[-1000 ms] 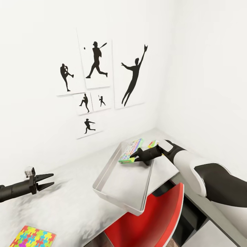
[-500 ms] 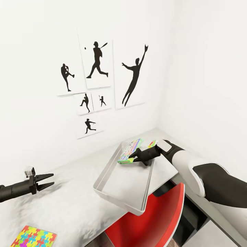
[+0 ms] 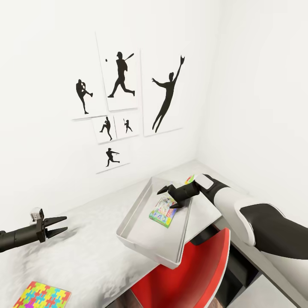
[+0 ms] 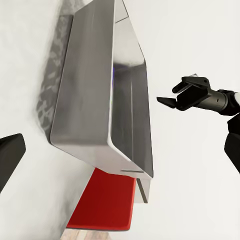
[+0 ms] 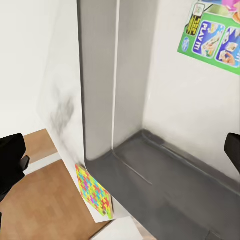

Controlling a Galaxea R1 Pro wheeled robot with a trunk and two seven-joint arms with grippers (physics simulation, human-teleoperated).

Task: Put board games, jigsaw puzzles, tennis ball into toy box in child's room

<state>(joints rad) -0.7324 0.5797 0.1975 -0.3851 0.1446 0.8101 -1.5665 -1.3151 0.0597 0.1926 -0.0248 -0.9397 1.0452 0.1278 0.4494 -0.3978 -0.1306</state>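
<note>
At the left edge of the pale worktop (image 3: 85,239), 1 jigsaw puzzle (image 3: 40,296) lies flat near the front corner, not yet collected. The left tool (image 3: 61,225) hovers above the worktop, its 2 fingers spread and holding nothing. Further right, the toy box (image 3: 141,244) sits at the worktop's front edge, above a red chair (image 3: 188,273). 1 board game (image 3: 163,212) lies loose inside the box, tilted against the floor. White lettering on it reads "Play it!" in the right wrist view. The right tool (image 3: 168,197) hangs just over that game, jaws apart and empty. A colourful item (image 3: 189,179) peeks behind the right wrist, too hidden to name. By my judgement 1 toy is stowed and at least the puzzle remains.
</note>
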